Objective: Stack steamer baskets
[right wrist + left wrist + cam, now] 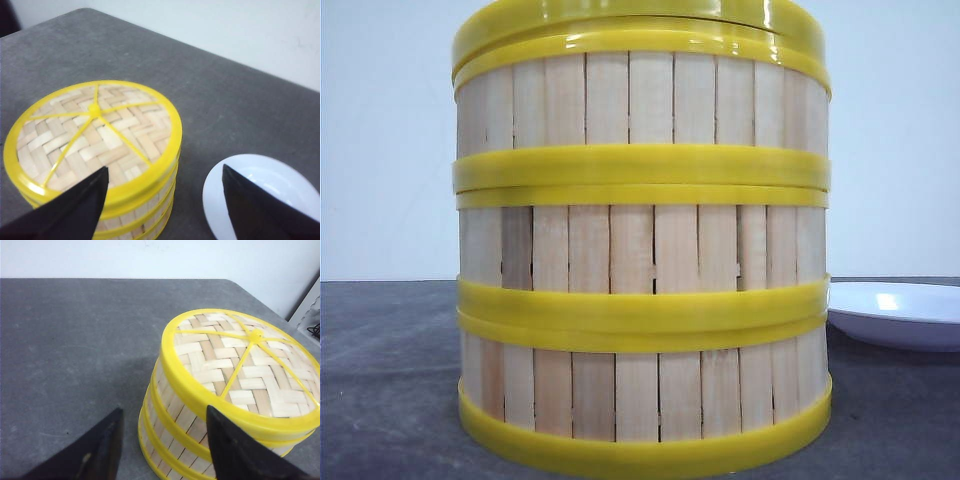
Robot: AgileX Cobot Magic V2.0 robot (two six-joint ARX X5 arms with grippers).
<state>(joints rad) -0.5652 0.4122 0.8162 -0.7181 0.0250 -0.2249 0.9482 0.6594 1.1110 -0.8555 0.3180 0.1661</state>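
Note:
Three steamer baskets [640,245] stand stacked in one column close to the front camera: light-wood slat walls with yellow rings. A woven lid [640,20] with a yellow rim covers the top one. In the left wrist view the stack's wall [175,427] and the lid [240,365] lie below my left gripper [164,409], which is open and holds nothing. In the right wrist view my right gripper [165,167] is open and empty above the gap between the lidded stack [95,135] and a plate. Neither gripper appears in the front view.
A white plate [900,310] sits on the dark grey table [380,380] just right of the stack, also seen as the plate [265,190] under my right gripper's finger. The table's far edge meets a white wall.

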